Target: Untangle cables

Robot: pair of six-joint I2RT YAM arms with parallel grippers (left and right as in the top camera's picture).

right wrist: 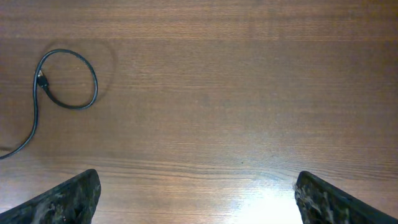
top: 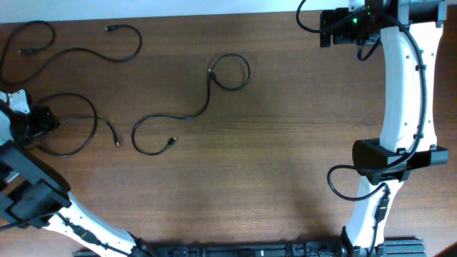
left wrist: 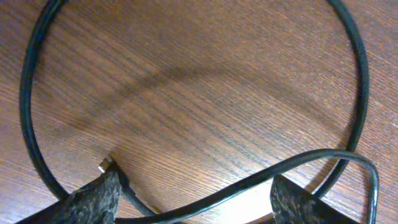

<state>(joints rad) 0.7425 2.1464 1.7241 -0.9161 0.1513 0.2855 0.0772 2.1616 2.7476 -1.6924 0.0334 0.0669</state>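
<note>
Three thin black cables lie apart on the wooden table. One curls at the far left (top: 86, 50). One forms a loop by the left edge (top: 93, 128). One runs from a small loop to a hook in the middle (top: 196, 111). My left gripper (top: 39, 123) is low over the left loop. In the left wrist view its fingers (left wrist: 196, 202) are spread, with a strand of that cable (left wrist: 28, 106) crossing between them and a small plug (left wrist: 104, 165) by the left finger. My right gripper (top: 326, 28) is open and empty at the back right, fingers wide (right wrist: 199, 193). The middle cable's loop (right wrist: 93, 81) shows far to its left.
The wooden table (top: 285, 128) fills the view. The white right arm (top: 400, 86) runs along the right side with its own thicker black wires. The left arm's base (top: 178, 250) sits at the front left corner.
</note>
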